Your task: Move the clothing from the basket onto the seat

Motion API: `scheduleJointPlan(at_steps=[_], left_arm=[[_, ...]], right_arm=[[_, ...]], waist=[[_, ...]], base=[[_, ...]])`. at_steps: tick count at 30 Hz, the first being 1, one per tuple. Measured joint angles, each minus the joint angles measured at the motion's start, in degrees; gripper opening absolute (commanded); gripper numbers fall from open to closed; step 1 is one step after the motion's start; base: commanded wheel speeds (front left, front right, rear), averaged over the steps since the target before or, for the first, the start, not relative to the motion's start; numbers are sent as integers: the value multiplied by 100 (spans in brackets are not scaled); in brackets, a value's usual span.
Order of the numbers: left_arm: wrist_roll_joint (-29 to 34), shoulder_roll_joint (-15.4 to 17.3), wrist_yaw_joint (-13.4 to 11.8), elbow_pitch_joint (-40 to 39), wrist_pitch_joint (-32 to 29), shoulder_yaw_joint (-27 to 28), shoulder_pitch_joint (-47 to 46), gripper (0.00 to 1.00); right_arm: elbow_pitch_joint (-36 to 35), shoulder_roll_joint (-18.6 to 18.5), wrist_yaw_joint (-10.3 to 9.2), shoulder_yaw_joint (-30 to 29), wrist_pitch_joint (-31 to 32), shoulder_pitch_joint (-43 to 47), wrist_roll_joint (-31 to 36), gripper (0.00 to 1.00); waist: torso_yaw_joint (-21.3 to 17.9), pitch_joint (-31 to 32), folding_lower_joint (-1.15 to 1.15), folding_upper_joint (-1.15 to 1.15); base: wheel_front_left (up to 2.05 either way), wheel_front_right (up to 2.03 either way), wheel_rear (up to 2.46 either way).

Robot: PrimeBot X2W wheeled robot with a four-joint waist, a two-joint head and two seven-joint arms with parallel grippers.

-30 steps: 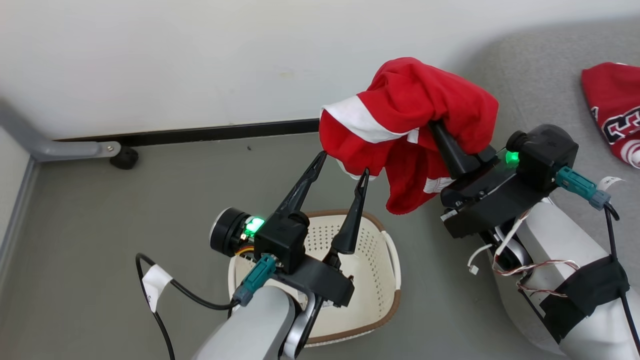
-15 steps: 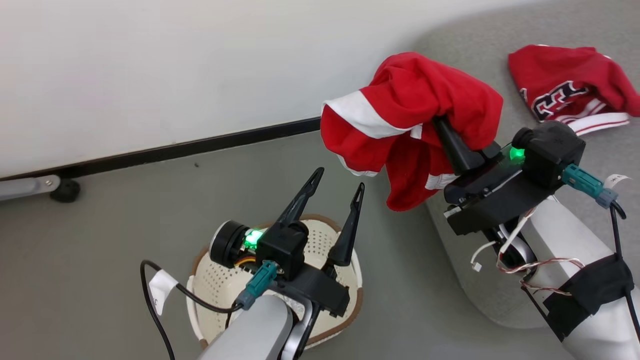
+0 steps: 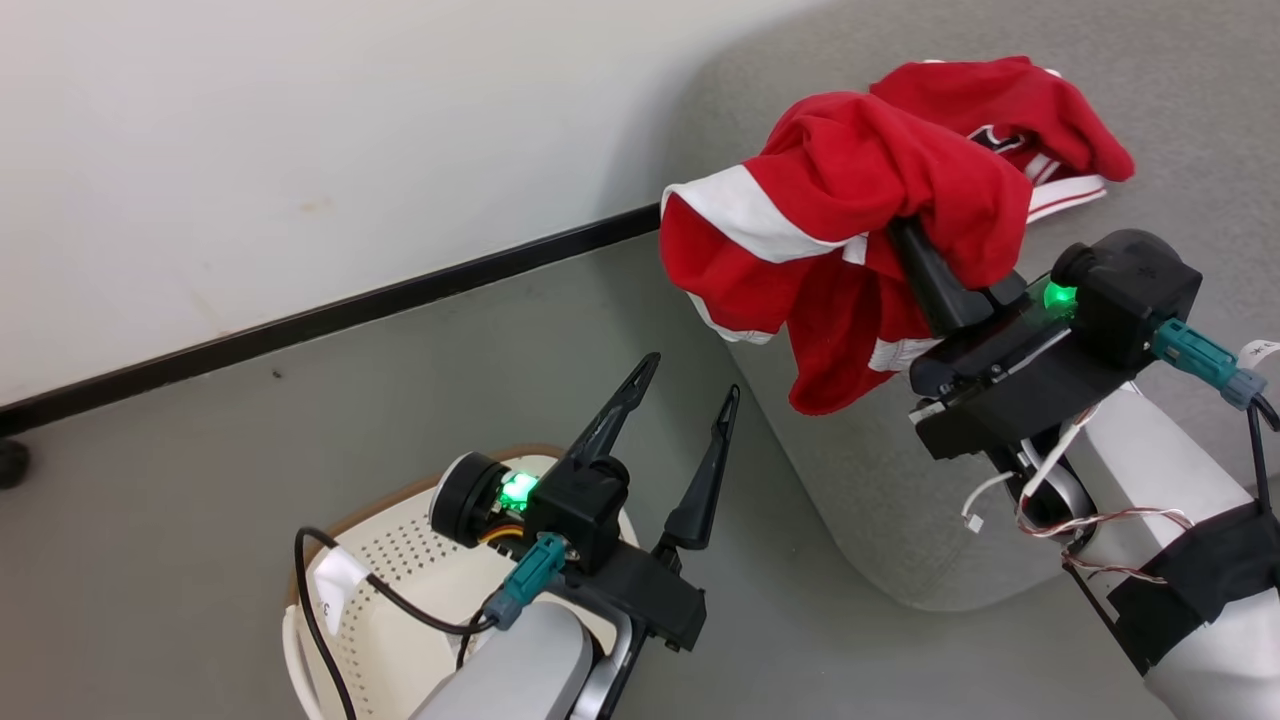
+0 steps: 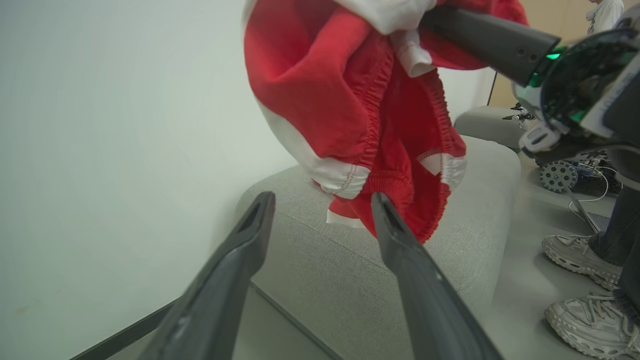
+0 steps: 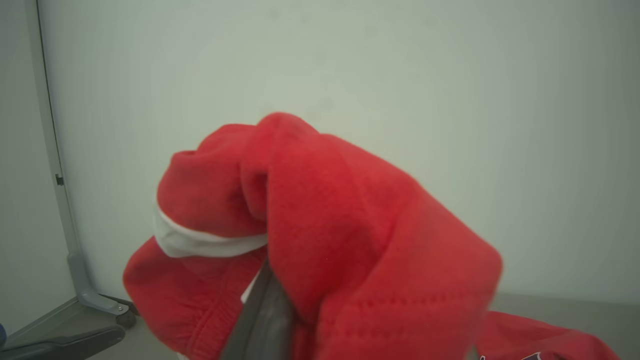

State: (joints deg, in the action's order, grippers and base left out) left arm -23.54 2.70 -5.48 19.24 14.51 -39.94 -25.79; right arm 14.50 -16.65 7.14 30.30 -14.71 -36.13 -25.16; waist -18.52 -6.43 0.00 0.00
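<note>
Grey seat (image 3: pixel 880 520) by white wall (image 3: pixel 300 150), grey floor (image 3: pixel 200 470), poss. vinyl, black skirting (image 3: pixel 330 315)

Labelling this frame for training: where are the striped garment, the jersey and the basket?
striped garment (image 3: pixel 880 170), head view, red upper fold.
jersey (image 3: pixel 1060 120), head view, red top fold.
basket (image 3: pixel 420 555), head view, perforated inner wall.
</note>
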Motion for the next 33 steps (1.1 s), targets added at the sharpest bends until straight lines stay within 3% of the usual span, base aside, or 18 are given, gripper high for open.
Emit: scheduleJointPlan(at_steps=[13,24,33], left_arm=[[-38,1,0,-21,0,-138,-21,100],[-58,4,0,-31,0,-274,-103,100],[-68,11,-7,-33,0,-500,-167,100]], right_arm=[[-77,-124,0,-144,0,4,-5,0],[-137,-213,0,-425,0,19,-4,0],[-30,-578,1,-786,0,-246,16,0]], waist=[[-603,-31,0,0],[-817,-123,0,0],[-881,-285,0,0]], base=[[0,0,0],[0,0,0],[0,0,0]])
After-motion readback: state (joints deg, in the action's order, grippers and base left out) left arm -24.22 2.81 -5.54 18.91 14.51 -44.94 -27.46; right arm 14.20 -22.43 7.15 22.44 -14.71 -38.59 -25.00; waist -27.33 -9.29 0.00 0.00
